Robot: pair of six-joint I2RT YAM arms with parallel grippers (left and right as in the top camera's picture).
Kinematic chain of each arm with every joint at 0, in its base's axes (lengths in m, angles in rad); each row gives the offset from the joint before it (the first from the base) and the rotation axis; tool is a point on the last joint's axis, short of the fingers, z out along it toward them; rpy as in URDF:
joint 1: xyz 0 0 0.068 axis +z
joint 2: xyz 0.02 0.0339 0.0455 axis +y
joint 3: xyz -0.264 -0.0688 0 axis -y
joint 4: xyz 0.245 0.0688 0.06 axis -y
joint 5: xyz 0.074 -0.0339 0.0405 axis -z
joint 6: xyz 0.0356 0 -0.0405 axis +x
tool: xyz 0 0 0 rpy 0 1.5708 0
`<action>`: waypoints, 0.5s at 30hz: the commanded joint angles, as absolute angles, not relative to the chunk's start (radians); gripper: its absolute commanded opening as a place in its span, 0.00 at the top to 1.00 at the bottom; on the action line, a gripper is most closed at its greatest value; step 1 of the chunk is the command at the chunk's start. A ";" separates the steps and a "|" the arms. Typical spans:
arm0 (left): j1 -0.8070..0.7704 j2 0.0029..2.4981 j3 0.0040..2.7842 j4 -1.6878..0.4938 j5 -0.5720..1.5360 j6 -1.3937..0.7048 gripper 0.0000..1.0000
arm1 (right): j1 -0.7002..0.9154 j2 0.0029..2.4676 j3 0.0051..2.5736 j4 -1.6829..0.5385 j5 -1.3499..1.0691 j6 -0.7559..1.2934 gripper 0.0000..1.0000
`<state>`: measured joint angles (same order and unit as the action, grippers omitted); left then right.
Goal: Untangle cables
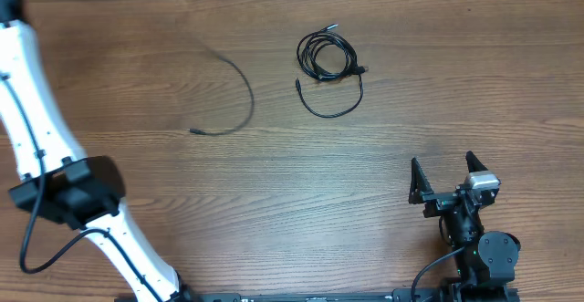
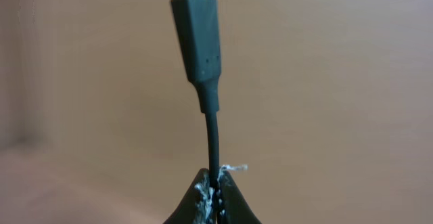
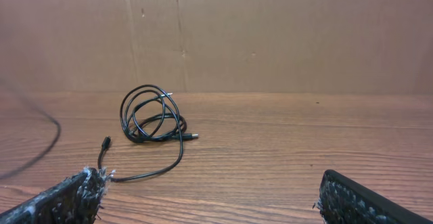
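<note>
Wood desk (image 1: 411, 83). The coiled bundle (image 1: 326, 56) of cables is the landmark, with one tail looping out on its near side. A single cable (image 1: 245, 97) lies left of the bundle, well apart and free of it; its far end goes blurred. Right pincer (image 1: 442, 161) is wide open and empty, near-right of the bundle, well apart. Left pincer (image 2: 216, 195) is clamped tight on a thin cord just under its plug (image 2: 198, 38), probably that single cable. Step: drawing one cord clear. Next: set it down away from the bundle, then work the tail loose.
</note>
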<state>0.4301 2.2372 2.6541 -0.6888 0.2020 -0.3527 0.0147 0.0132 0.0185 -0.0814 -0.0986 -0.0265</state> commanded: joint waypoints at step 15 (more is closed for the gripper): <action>0.449 2.347 2.635 -1.096 0.299 -0.108 0.00 | 0.013 0.011 0.009 -0.077 -0.094 -0.031 0.00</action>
